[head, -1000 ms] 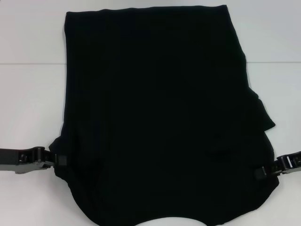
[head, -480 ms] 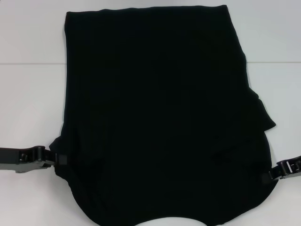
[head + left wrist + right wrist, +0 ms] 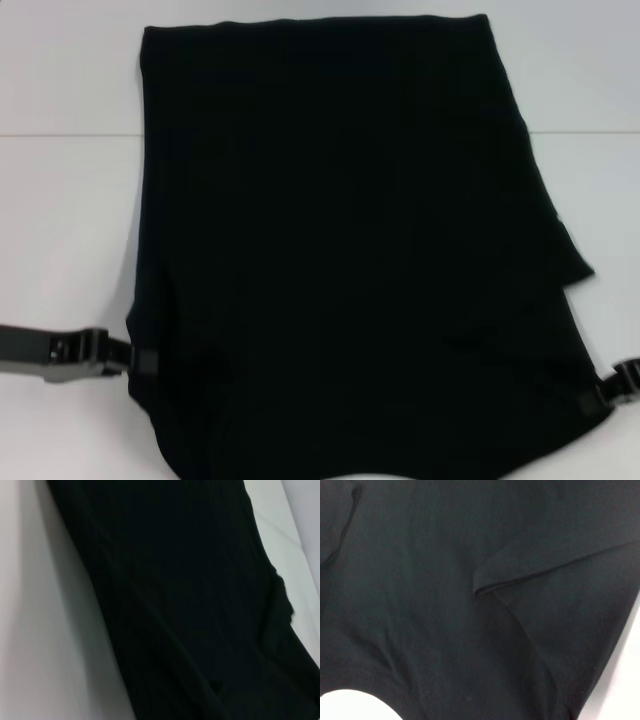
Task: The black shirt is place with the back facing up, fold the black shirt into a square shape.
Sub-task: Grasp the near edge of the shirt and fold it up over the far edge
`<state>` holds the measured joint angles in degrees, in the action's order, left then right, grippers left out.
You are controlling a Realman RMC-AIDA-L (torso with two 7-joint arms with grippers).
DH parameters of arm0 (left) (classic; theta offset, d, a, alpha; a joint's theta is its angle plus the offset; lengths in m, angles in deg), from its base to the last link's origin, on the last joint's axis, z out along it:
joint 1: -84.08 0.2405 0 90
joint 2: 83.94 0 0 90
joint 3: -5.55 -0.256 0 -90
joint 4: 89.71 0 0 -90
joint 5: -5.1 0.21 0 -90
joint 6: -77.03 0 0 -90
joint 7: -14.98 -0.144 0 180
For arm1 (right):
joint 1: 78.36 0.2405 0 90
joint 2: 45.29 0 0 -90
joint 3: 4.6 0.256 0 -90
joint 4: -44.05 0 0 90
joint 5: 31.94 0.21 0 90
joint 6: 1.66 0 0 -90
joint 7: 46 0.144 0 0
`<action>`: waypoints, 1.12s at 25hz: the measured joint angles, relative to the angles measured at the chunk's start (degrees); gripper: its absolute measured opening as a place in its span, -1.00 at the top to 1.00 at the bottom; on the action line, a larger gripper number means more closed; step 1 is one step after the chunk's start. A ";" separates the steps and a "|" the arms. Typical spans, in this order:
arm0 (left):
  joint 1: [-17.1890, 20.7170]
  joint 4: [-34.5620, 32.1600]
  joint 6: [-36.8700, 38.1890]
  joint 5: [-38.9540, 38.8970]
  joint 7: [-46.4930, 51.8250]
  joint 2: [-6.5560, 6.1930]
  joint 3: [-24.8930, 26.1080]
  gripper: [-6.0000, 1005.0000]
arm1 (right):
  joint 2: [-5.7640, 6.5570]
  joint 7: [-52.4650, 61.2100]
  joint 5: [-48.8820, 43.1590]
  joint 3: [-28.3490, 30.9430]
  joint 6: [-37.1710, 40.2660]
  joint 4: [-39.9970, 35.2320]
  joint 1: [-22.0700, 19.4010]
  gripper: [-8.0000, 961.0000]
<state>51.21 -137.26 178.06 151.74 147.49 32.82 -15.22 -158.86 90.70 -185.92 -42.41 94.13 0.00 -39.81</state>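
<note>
both end effectors, left (image 3: 135,358) and right (image 3: 600,398), have risen slightly, clamped on the black shirt (image 3: 340,240); the right wrist view shows its fold.

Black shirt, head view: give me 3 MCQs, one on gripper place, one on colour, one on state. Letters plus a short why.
1. Where are the two grippers?
A. Both at the shirt's far edge
B. One at each side edge of the shirt, near the robot
C. Both over the shirt's middle

2. What colour is the surface under the shirt?
A. White
B. Brown
C. Green

3. How does the shirt lie?
A. Rolled into a tube
B. Bunched in a small heap
C. Spread out broad and mostly flat

Answers:
1 B: the left gripper and right gripper sit at opposite side edges of the black shirt, in its near part.
2 A: the table shows white around it.
3 C: it covers most of the view, with a fold along its right side.
</note>
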 joint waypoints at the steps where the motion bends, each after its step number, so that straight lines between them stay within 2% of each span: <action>1: 0.10 -0.29 1.19 0.18 -0.01 -0.02 -0.82 0.86 | 0.21 0.26 -0.11 0.01 0.94 -0.25 -0.38 0.85; 4: 0.85 -1.41 4.49 0.29 0.06 0.08 -1.85 0.86 | 0.29 1.49 -0.29 -0.03 4.07 -3.23 -2.48 0.85; 9: 2.34 -3.32 9.64 1.86 -0.02 0.80 -2.12 0.86 | -0.78 2.95 -1.69 -0.22 9.14 -9.55 -6.49 0.85; 17: 3.90 -4.79 13.58 2.96 -0.36 1.77 -4.23 0.86 | -1.49 2.74 -2.73 0.69 12.98 -13.30 -10.66 0.85; 21: 1.88 -3.26 11.08 2.45 -0.20 1.45 -3.82 0.86 | -1.40 0.99 -1.06 3.51 12.03 -12.50 -9.31 0.85; 24: -0.87 0.07 5.95 1.63 1.20 0.78 -3.59 0.86 | -1.20 -0.34 2.31 5.47 10.08 -10.26 -7.12 0.85; 28: -4.78 5.26 -3.72 1.28 3.56 0.14 -3.66 0.86 | 0.43 -0.62 6.35 6.39 3.33 -3.09 -3.29 0.85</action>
<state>46.43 -132.00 174.34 153.02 151.05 32.96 -18.88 -158.42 90.09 -179.57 -36.03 97.46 -3.09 -43.10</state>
